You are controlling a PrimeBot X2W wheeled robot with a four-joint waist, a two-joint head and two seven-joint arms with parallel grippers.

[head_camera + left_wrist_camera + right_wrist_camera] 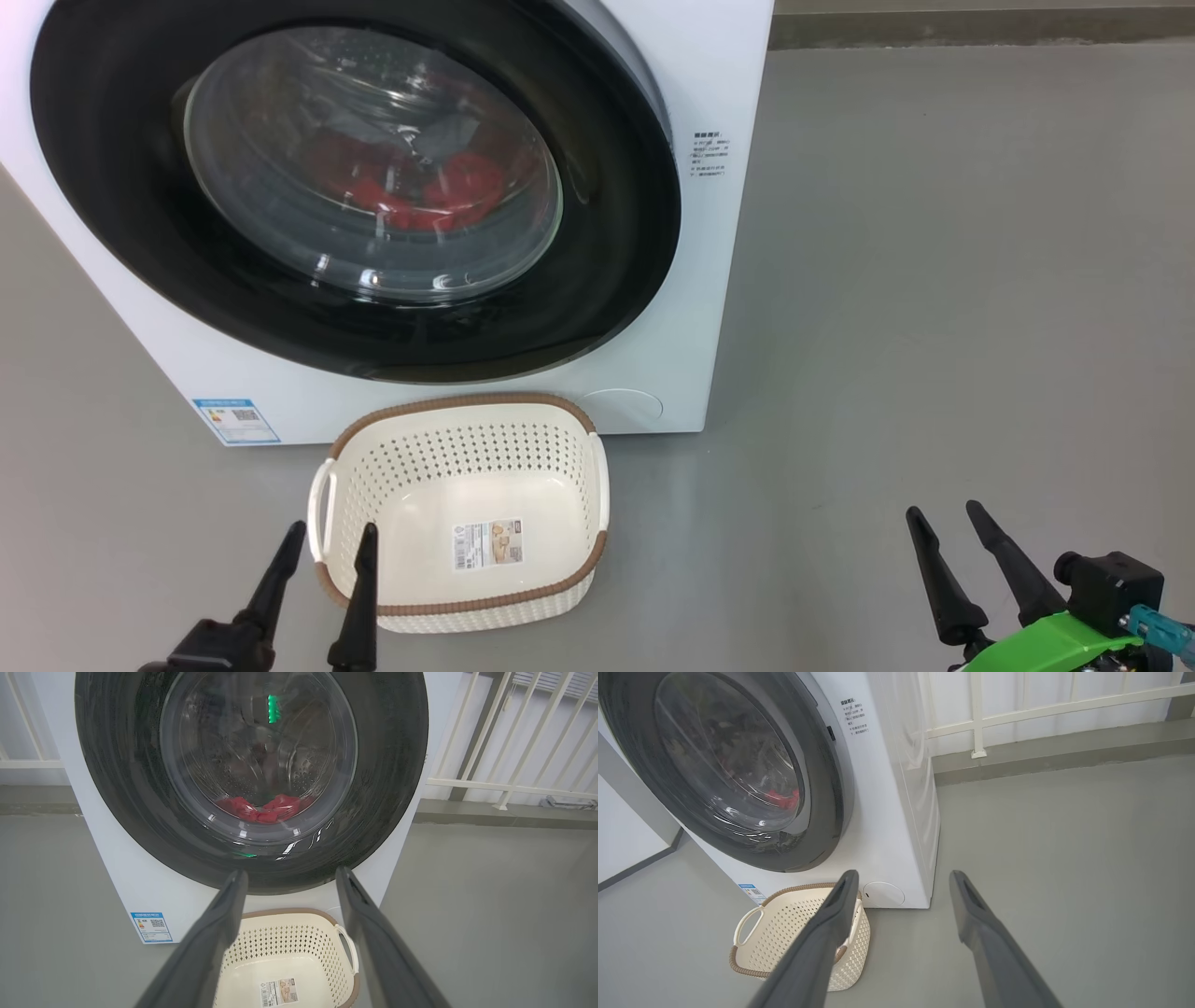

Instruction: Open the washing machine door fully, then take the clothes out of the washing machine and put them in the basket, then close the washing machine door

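Door sits shut on the washer, filling the upper left of the head frame, with red clothes behind its glass. Basket stands on the floor just below it. Both grippers hang low, fingers apart and holding nothing. Left gripper is at lower left, by the basket and straight under the door. Right gripper is at lower right, well apart, nearer the door's right edge.

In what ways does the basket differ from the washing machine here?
The washing machine is white and large; the basket is cream with a brown rim and far smaller. The washing machine holds red clothes; the basket holds none. Both stand on the grey floor.
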